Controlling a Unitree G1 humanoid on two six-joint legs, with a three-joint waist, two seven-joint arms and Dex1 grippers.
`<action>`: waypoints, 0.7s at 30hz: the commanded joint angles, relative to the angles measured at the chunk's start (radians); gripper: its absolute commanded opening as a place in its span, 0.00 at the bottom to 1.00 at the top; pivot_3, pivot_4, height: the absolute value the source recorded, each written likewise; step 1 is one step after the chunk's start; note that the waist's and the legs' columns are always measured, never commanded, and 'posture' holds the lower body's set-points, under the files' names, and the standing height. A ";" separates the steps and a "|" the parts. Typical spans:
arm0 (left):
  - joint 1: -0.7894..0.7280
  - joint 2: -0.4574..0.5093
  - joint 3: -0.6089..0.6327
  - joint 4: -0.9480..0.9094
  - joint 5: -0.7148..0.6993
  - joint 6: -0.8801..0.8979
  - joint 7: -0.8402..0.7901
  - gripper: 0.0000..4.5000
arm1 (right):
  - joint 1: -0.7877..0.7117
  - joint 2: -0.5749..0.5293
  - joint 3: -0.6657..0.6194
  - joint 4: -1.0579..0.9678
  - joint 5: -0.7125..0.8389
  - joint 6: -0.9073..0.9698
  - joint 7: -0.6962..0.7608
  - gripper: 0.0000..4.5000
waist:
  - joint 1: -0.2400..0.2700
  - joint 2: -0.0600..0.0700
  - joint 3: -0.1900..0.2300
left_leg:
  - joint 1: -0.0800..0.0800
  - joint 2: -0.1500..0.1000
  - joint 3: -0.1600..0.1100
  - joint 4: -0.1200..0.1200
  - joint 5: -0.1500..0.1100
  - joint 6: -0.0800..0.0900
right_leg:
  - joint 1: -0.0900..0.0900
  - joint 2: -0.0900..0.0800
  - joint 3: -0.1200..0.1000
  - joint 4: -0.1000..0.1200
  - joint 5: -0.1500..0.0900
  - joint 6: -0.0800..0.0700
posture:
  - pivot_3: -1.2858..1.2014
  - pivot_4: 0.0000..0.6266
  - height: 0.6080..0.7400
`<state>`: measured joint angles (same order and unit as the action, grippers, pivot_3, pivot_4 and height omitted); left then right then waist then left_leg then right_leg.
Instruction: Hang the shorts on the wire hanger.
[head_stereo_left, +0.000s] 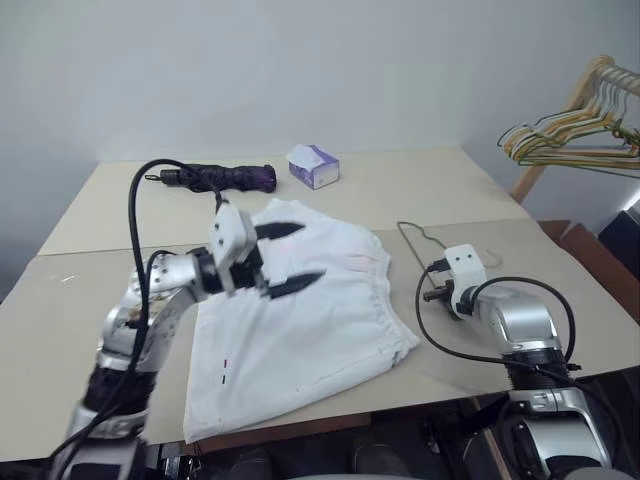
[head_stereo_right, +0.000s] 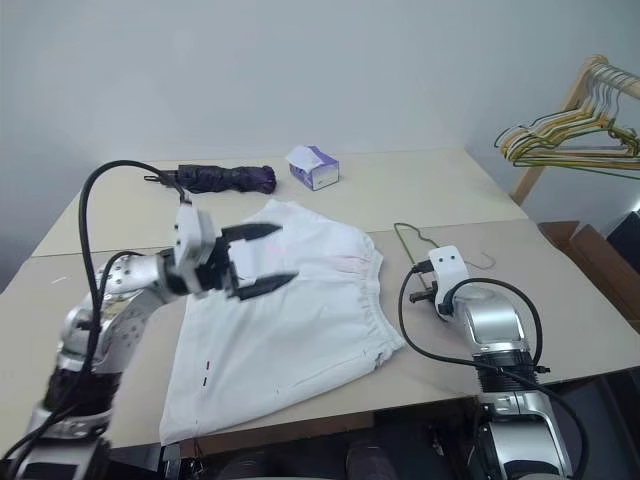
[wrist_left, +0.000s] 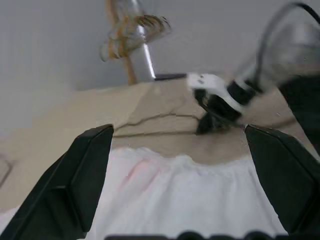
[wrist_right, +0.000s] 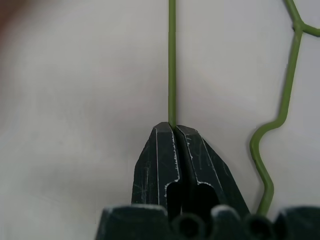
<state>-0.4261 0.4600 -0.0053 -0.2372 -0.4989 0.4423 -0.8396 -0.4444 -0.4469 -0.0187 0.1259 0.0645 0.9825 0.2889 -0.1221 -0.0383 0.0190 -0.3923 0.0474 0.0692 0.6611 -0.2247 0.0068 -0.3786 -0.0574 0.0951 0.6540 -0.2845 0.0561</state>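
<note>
Black fingers, right: the right gripper (wrist_right: 173, 131) has its two fingers pressed together on the thin green wire hanger (wrist_right: 172, 60), pinching one straight run of the wire against the tabletop.
Black fingers, left: the left gripper (head_stereo_left: 297, 258) hangs above the shorts with its fingers (head_stereo_left: 285, 231) spread wide and nothing between them.
Wire hanger: bare, thin, dull green wire with a small hook; it lies flat on the table just to the right of the shorts, its bent neck (wrist_right: 280, 120) close beside the closed fingertips.
Shorts: white fabric shorts (head_stereo_left: 300, 330) with a gathered elastic waistband (head_stereo_left: 385, 290) facing the hanger, a faint pink stain near that band (wrist_left: 140, 167) and tiny dark marks near the hem; they lie spread flat mid-table, reaching its near edge.
Surface: pale beige table (head_stereo_left: 60, 300) with a seam across it.
Farther back: a small white-and-purple tissue box (head_stereo_left: 314, 165) and a dark purple folded umbrella (head_stereo_left: 225, 178).
Room: plain white wall; at the right a wooden rack with a bunch of yellow, green and tan hangers (head_stereo_left: 570, 130).
</note>
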 joint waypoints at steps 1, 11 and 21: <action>-0.059 -0.118 0.087 0.002 -0.170 0.214 0.203 1.00 | 0.009 -0.018 -0.030 -0.163 -0.013 -0.175 -0.011 0.00 | -0.002 0.003 0.002 | -0.001 0.000 -0.001 0.000 0.000 0.000 | -0.001 0.000 0.000 -0.001 0.000 0.001 | 0.47 0.00 1.00; -0.110 -0.486 0.313 0.034 -0.680 0.443 0.690 1.00 | 0.103 -0.027 0.034 -0.484 0.039 -0.545 0.175 0.00 | -0.006 0.004 0.001 | -0.012 -0.004 -0.009 0.001 0.000 0.000 | -0.010 -0.001 0.001 0.001 0.002 0.001 | 0.47 0.00 1.00; -0.187 -0.473 0.317 0.052 -0.721 0.373 0.766 1.00 | 0.144 -0.011 0.124 -0.517 0.008 -0.737 0.243 0.00 | -0.003 0.004 0.001 | -0.012 -0.015 -0.018 0.002 0.001 0.001 | -0.008 0.000 0.002 -0.002 0.004 0.001 | 0.48 0.00 1.00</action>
<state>-0.5863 -0.0173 0.3157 -0.1794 -1.2164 0.8401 -0.0744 -0.2957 -0.4574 0.1065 -0.3606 0.0809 0.2849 0.5265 -0.1248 -0.0340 0.0205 -0.4040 0.0327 0.0501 0.6635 -0.2242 0.0074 -0.3860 -0.0569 0.0968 0.6517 -0.2805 0.0571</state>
